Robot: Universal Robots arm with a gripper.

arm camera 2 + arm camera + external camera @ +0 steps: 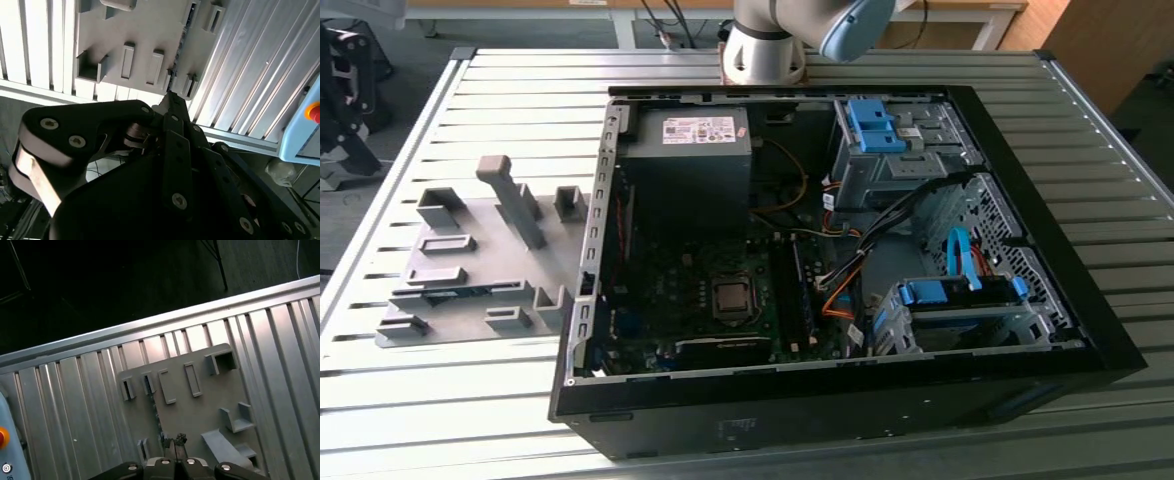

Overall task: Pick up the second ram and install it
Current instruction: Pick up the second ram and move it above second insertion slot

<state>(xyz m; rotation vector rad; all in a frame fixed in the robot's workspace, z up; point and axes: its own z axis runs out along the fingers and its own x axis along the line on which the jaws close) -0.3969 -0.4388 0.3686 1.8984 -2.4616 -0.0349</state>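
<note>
- One black robot gripper [173, 440] hangs high over a slatted silver metal surface [75, 405]. In both wrist views its fingers [173, 112] are clenched tip to tip, grasping nothing.
- One long, thin, dark-green circuit-board strip, the second ram [154, 407], lies well below the fingers and apart from them. It rests on a flat gray plastic holder plate [200, 405].
- Both wrist views show the second ram [181, 45] as a narrow dark line across the holder plate [145, 25]. Each end sits between small raised gray blocks, and the line runs on from the fingertips.
- Several other gray blocks rise from the plate to the side of the fingers, among them a square open cup [225, 361] and a taller sloped post [222, 447].
- In the exterior view the second ram [460, 292] lies along the near edge of the holder plate [480, 265].
- On the exterior view's right of the plate, a large black open computer case [787, 420] lies on the surface [854, 65], with its green board, cables and blue drive brackets exposed.
- One silver arm base [767, 45] stands at the far edge of the surface, behind the case.
</note>
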